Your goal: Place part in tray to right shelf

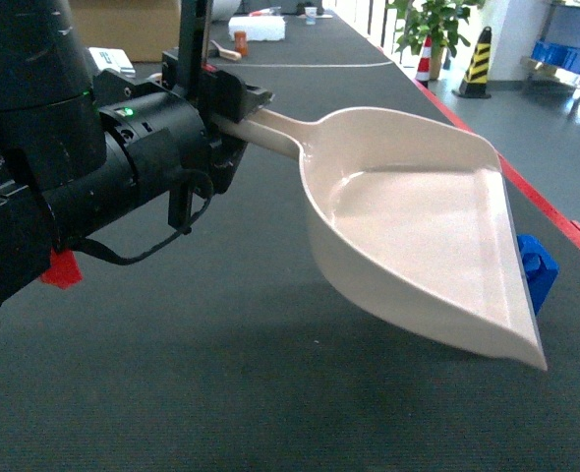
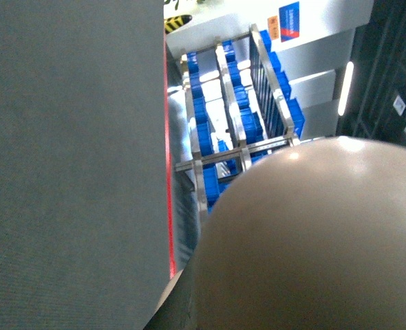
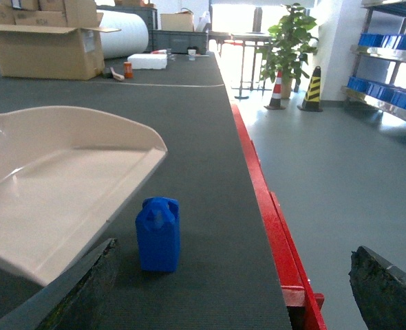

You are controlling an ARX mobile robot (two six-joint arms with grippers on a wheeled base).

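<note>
Nearest us, our left gripper (image 1: pixel 233 116) is clamped on the handle of the tray (image 1: pixel 418 236), which hangs tilted above the dark table (image 1: pixel 221 374) with its flat lip toward the right edge. Just beyond that lip stands the part (image 3: pixel 158 234), upright on the table and outside the tray. To load it well, we judge the lip should be lowered flat against the table beside the part. Our right gripper (image 3: pixel 234 285) shows two fingers spread wide apart, holding nothing. Farther right, across the floor, stands the right shelf (image 2: pixel 234 148).
</note>
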